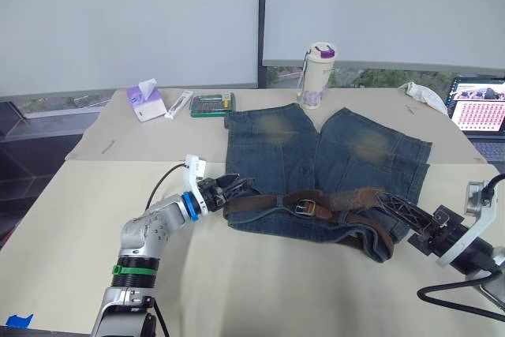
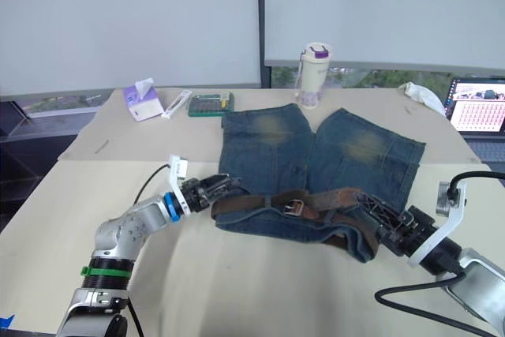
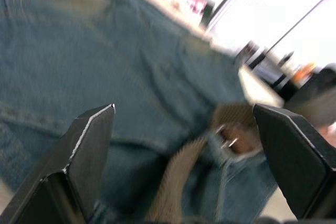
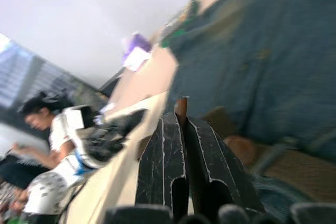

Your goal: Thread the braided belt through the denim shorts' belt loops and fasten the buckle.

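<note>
beige table [image 1: 237, 290]; right wrist view: right claw [image 4: 182, 113] pinching braided belt [image 1: 268, 202].

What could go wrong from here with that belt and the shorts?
The right gripper is shut on a thin bit of the braided belt; a tug could slip it free. The left gripper is open at the other end of the waistband, so a pull from the right might drag the denim shorts across the table and bunch them. The buckle lies mid-waistband and could snag on the denim.
</note>
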